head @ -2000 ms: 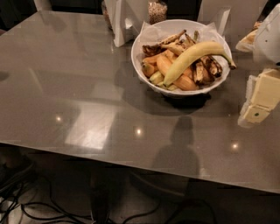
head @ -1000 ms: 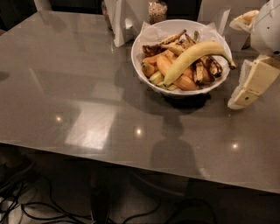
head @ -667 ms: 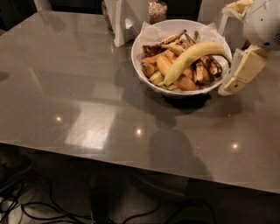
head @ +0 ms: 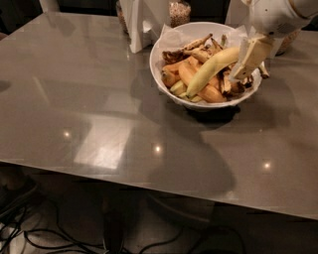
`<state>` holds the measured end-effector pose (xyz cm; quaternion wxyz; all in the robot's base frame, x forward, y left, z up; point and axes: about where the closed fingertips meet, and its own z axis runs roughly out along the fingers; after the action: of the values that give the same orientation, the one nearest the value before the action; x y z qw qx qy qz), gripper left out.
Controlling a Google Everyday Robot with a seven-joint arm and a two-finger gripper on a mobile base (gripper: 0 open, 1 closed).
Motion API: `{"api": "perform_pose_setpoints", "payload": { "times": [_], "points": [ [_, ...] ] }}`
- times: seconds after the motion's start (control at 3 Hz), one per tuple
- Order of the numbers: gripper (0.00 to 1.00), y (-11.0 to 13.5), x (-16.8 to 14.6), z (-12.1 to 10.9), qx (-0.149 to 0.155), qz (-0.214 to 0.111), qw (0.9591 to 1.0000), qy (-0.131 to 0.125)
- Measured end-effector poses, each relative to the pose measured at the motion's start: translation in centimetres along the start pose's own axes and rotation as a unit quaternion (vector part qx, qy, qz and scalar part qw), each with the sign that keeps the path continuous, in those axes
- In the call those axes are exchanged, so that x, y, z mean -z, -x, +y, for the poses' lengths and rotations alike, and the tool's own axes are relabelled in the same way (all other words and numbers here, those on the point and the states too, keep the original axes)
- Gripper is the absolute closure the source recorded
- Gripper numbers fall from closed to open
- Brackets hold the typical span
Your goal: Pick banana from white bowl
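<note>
The white bowl (head: 166,79) stands on the grey table at the back right, lined with white paper. The long pale yellow-green banana (head: 211,70) lies slanted across the top of it, over shorter orange-yellow pieces (head: 185,73) and brown peel strips (head: 195,45). My gripper (head: 247,63) hangs from the white arm at the top right, over the right side of the bowl. Its cream finger (head: 251,57) points down beside the banana's upper right end, which it hides.
A white upright object (head: 140,22) and a jar (head: 179,10) stand behind the bowl at the table's far edge. The grey table top (head: 89,94) stretches left and forward. Cables lie on the floor (head: 59,233) below the front edge.
The gripper has moved from right of the bowl leftward and up over the bowl's right side. The bowl and banana have not moved.
</note>
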<state>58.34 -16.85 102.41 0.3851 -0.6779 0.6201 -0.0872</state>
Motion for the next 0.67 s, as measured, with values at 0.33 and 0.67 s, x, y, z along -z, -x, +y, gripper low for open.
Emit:
{"api": "perform_pose_setpoints", "payload": {
  "times": [0.33, 0.67],
  "points": [
    [0.0, 0.15, -0.14, -0.22, 0.005, -0.002, 1.0, -0.001],
    [0.0, 0.15, -0.32, -0.24, 0.011, 0.0, 0.9999, 0.0]
  ]
}}
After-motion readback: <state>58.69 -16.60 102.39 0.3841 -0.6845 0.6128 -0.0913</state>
